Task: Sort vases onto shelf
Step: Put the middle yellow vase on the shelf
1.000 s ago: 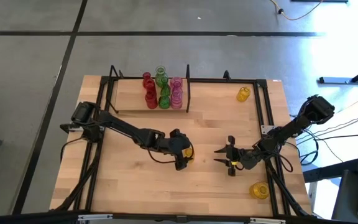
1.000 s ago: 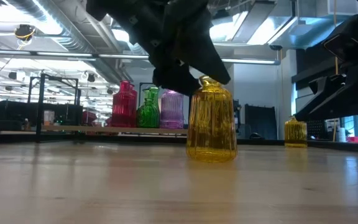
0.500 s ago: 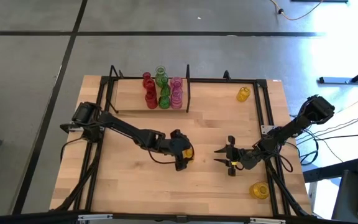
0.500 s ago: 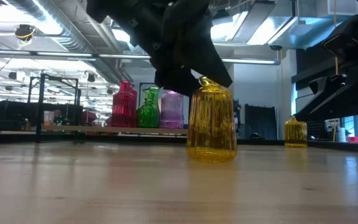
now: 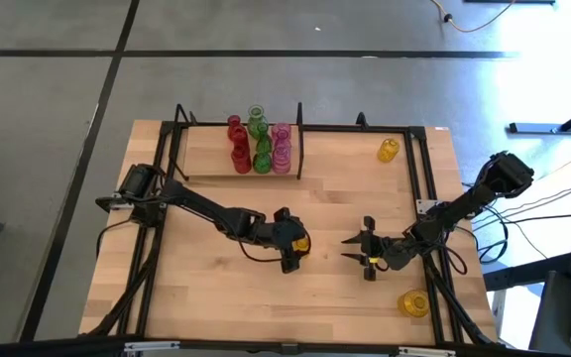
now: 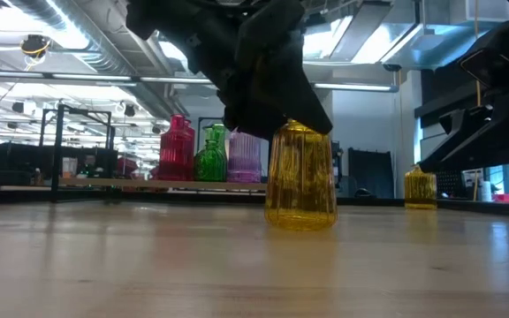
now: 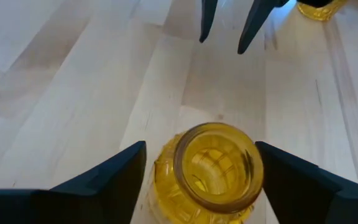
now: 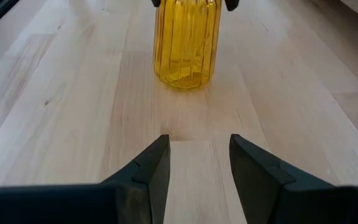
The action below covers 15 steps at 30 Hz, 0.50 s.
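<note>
A yellow vase (image 5: 299,241) stands upright on its base at the table's middle. My left gripper (image 5: 291,248) is open around its neck (image 7: 216,165), one finger (image 7: 114,174) on either side, with narrow gaps showing. My right gripper (image 8: 199,152) is open and holds nothing. It lies low over the table to the right of that vase (image 8: 186,40), pointing at it. Several red, green and pink vases (image 5: 260,147) stand on the shelf (image 5: 206,161) at the far left. Two more yellow vases stand at the far right (image 5: 389,149) and the near right (image 5: 413,302).
The shelf's black upright divider (image 5: 299,149) closes its right end. Black frame rods (image 5: 426,188) run along the table's right and left sides. Bare wood lies between the two grippers and toward the near edge.
My left gripper has sunk a little over the yellow vase's neck, whose top now is hidden behind it in the low view. The vase has stayed where it was.
</note>
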### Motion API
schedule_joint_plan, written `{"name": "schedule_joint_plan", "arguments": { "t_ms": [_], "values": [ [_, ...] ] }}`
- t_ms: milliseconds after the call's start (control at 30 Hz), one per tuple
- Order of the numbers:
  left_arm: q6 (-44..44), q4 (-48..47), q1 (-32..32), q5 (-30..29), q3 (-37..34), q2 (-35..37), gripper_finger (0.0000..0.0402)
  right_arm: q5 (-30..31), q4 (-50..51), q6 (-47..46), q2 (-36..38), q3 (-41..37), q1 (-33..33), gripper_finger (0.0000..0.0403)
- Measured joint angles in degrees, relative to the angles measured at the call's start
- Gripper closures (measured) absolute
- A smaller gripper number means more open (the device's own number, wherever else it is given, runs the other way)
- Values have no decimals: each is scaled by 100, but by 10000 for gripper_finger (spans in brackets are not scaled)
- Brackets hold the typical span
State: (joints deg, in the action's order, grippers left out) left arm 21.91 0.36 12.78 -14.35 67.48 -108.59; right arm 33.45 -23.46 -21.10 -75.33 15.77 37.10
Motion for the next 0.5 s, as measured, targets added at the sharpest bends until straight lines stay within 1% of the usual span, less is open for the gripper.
{"name": "schedule_joint_plan", "arguments": {
  "t_ms": [133,233,333,500],
  "values": [
    [0,25,35,10,0,-1,150,0,0,0,1,0,0,253],
    [2,48,37,33,0,3,170,0,0,0,0,0,0,253],
    [2,74,42,53,2,12,178,0,0,0,0,0,0,253],
    [4,6,58,51,2,62,181,0,2,0,1,0,0,253]
  ]
}}
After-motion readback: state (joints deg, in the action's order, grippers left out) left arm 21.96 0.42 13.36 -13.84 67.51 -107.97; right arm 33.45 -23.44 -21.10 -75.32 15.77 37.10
